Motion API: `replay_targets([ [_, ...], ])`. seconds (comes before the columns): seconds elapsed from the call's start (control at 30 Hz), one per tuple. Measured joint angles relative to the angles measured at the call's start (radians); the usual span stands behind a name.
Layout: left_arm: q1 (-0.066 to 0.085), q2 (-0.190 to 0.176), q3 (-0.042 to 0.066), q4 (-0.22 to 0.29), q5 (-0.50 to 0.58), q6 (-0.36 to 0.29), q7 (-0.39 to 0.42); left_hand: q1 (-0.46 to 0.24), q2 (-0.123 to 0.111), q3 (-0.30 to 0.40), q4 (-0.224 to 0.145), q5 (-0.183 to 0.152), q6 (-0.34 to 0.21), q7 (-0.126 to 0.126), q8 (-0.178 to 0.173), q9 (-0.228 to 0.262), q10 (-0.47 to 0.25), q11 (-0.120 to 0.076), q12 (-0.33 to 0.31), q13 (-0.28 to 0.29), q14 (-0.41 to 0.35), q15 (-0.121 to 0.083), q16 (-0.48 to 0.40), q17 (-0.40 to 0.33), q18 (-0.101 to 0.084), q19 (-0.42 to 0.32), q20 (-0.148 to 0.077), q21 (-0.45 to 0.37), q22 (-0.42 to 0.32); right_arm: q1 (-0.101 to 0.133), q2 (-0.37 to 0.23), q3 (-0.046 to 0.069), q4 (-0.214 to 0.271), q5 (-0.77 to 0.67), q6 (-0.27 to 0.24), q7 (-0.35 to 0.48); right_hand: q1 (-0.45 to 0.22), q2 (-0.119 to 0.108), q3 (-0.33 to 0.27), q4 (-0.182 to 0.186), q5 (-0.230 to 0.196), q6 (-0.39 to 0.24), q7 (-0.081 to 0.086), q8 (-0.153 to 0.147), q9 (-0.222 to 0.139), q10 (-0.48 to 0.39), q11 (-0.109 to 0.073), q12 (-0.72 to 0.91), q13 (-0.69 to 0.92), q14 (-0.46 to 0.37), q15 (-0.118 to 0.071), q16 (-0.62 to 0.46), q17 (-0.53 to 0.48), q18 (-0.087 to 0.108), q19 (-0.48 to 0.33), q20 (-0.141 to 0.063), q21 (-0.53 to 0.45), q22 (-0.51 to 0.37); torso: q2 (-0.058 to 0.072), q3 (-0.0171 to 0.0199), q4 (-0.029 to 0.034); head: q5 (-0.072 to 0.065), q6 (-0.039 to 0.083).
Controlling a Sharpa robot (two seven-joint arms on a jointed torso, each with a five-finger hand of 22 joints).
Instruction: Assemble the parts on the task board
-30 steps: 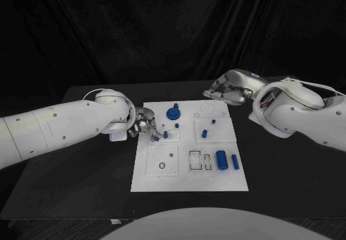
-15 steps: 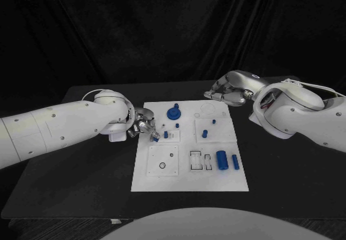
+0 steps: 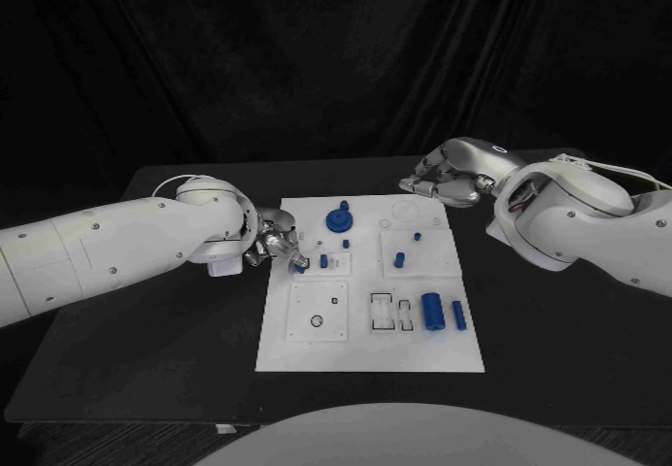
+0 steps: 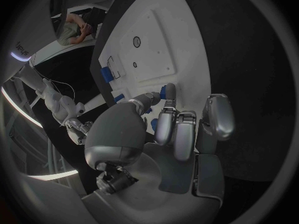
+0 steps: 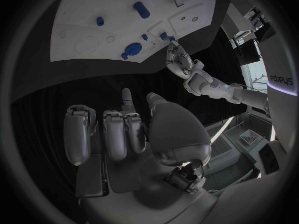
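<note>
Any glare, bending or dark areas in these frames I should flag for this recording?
Head view: the white task board is bright and evenly lit against the black table and dark backdrop, with straight edges. Left wrist view: fisheye bends the board's edge, and highlights sit on the silver left hand. Right wrist view: the same bending, and the silver right hand is dimmer.

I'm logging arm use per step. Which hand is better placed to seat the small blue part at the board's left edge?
Left, probably. The left hand already pinches that blue part at the board's left edge. The right hand hovers empty beyond the far edge.
</note>
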Motion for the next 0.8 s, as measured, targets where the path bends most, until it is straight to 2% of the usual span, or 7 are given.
replay_targets([
  [0.3,0.000,-0.016,0.000,0.008,0.000,-0.046,0.000,-0.021,0.006,0.013,-0.003,-0.006,0.000,0.000,-0.004,0.001,-0.007,0.000,-0.008,0.000,0.000,0.000,0.000,0.000,0.000,-0.007,0.000,-0.012,0.000,-0.002,-0.002,0.000,0.000,0.000,0.000,0.000,0.001,0.001,0.003,-0.003,0.000,0.000,0.000,0.000,0.000,0.000,0.000,0.000,0.000,0.000,0.000,0.000,0.000,0.000,0.000,0.000,0.000,0.000,-0.001,0.0000,0.0001,0.003,0.000],
  [0.33,0.000,-0.016,0.000,0.009,0.000,-0.051,0.000,-0.022,0.005,0.024,-0.013,-0.006,0.000,0.001,-0.004,0.001,-0.007,0.000,-0.008,0.000,0.000,0.000,0.000,0.000,0.000,-0.007,0.000,-0.015,0.000,-0.003,-0.002,0.000,0.000,0.000,0.000,0.000,0.001,0.001,0.003,-0.003,0.000,0.000,0.000,0.000,0.000,0.000,0.000,0.000,0.000,0.000,0.000,0.000,0.000,0.000,0.000,0.000,0.000,0.000,-0.001,0.0000,0.0001,0.003,0.000],
  [0.5,0.000,-0.017,0.000,0.011,0.000,-0.076,0.000,-0.031,0.007,0.027,-0.011,-0.012,0.000,0.003,-0.004,0.001,-0.007,0.000,-0.011,0.000,0.000,0.000,0.000,0.000,0.000,-0.009,-0.002,-0.018,0.000,-0.005,-0.001,0.000,0.000,0.000,0.000,-0.001,0.007,-0.004,0.003,-0.003,0.000,0.000,0.000,0.000,0.000,0.000,0.000,0.000,0.000,0.000,0.000,0.000,0.000,0.000,0.000,0.000,-0.004,0.000,-0.001,-0.0002,0.0001,0.004,0.000],
  [0.8,-0.003,-0.011,0.000,0.010,0.000,-0.107,0.001,-0.037,0.014,0.030,-0.008,-0.019,0.000,0.004,-0.008,0.002,-0.007,0.000,-0.011,0.000,0.000,0.000,0.000,0.000,0.000,-0.014,0.000,-0.018,0.000,-0.007,0.000,0.000,-0.002,0.000,0.000,-0.001,0.012,0.001,0.003,-0.008,0.004,0.004,0.004,0.000,0.000,0.000,0.000,0.000,0.000,0.000,0.000,0.000,0.000,0.000,0.000,0.000,-0.004,0.000,-0.002,-0.0005,0.0004,0.002,0.000],
])
